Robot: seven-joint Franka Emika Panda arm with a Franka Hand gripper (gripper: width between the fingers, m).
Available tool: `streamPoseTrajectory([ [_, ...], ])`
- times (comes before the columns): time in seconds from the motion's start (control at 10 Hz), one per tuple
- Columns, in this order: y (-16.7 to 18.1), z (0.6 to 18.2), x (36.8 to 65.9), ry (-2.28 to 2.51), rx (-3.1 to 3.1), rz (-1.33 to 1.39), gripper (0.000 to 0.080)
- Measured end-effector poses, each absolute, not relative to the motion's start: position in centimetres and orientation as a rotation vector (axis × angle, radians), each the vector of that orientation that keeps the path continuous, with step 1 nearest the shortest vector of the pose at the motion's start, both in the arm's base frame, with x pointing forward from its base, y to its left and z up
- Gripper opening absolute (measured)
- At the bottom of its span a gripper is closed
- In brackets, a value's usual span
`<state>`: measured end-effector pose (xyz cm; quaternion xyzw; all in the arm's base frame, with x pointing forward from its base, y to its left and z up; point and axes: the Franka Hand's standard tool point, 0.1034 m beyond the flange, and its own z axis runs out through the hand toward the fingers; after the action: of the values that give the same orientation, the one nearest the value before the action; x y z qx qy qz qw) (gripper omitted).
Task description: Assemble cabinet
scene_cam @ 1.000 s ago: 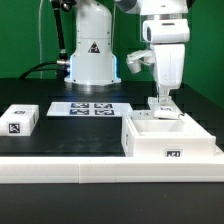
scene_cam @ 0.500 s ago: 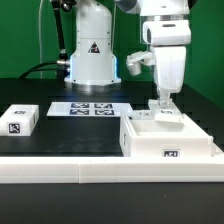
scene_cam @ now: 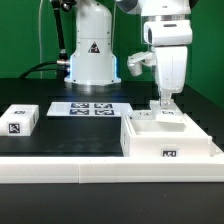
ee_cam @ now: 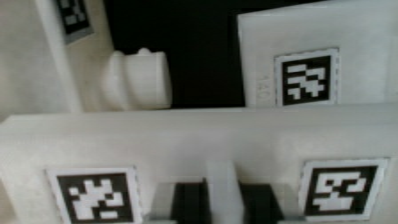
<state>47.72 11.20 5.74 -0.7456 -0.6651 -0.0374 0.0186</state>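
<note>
The cabinet [scene_cam: 170, 140] is a large white open box with a marker tag on its front, at the exterior view's right. My gripper [scene_cam: 163, 103] hangs straight down over the box's far wall. Its two dark fingers [ee_cam: 185, 203] stand close together, with a thin white strip of an insert panel [ee_cam: 217, 165] pinched between them. In the wrist view that panel carries a tag on each side of the fingers. Beyond it are another tagged white panel [ee_cam: 311, 60] and a round white peg [ee_cam: 135, 77]. What lies under the fingertips is hidden.
A small flat white tagged block [scene_cam: 18, 120] lies at the exterior view's left. The marker board [scene_cam: 92, 108] lies in the middle, in front of the robot base [scene_cam: 92, 55]. A long white rail [scene_cam: 100, 168] runs along the front edge.
</note>
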Motion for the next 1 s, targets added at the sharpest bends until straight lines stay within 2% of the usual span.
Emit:
streamPoseTrajectory([
  [0.4, 10.7, 5.8, 51.2, -2.095, -2.294, -0.157, 0.007],
  [0.8, 10.7, 5.8, 51.4, -2.093, -2.295, -0.161, 0.007],
  [1.0, 10.6, 5.8, 52.4, -2.102, -2.298, -0.199, 0.007],
])
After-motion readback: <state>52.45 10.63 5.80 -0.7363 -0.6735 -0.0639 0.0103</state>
